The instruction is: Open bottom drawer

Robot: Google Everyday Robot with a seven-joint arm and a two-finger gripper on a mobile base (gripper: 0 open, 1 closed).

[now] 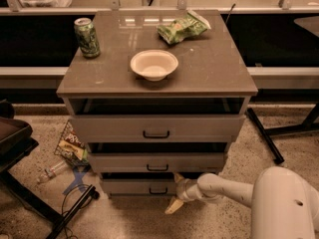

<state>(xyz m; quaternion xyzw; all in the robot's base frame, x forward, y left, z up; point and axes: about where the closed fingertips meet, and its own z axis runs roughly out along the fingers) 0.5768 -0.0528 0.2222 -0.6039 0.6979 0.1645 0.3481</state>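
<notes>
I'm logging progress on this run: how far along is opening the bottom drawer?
Done: the pincer is down at the front of the bottom drawer, just right of its handle. In hand: lining up the grasp, as the pincer is spread open and not closed on the handle. Left: grip the handle and pull, since the drawer does not look pulled out yet.
</notes>
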